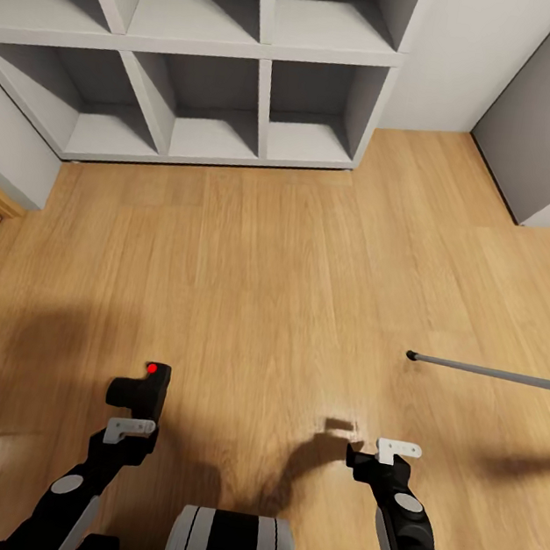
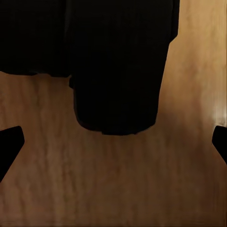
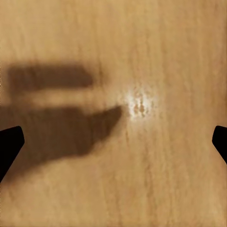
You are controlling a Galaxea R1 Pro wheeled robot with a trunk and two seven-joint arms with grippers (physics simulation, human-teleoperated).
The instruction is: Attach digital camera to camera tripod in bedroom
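**Camera on the floor at the left hand, tripod just at the right edge**

Head view: the left hand point(image 1: 134, 413) sits low and near, over the wood floor point(image 1: 295, 260), with the camera point(image 1: 141, 389) at its tip, red button point(image 1: 153, 368) up. It looks open, not clamped on the camera, which lies on the floor. The right hand point(image 1: 384, 457) hangs beside it with nothing in it, free for steadying later. At the far right a thin silver rod with black ends point(image 1: 490, 372) pokes in: likely part of the tripod, the rest out of frame. A grey cube shelf point(image 1: 212, 52) stands far left.

Left wrist view: the camera's black body point(image 2: 118, 66) lies on the floor between the dark fingertips point(image 2: 9, 144) at both edges — they are not touching it.

Right wrist view: bare floor and a shadow; the fingertips point(image 3: 9, 142) are set wide apart — open, ready.
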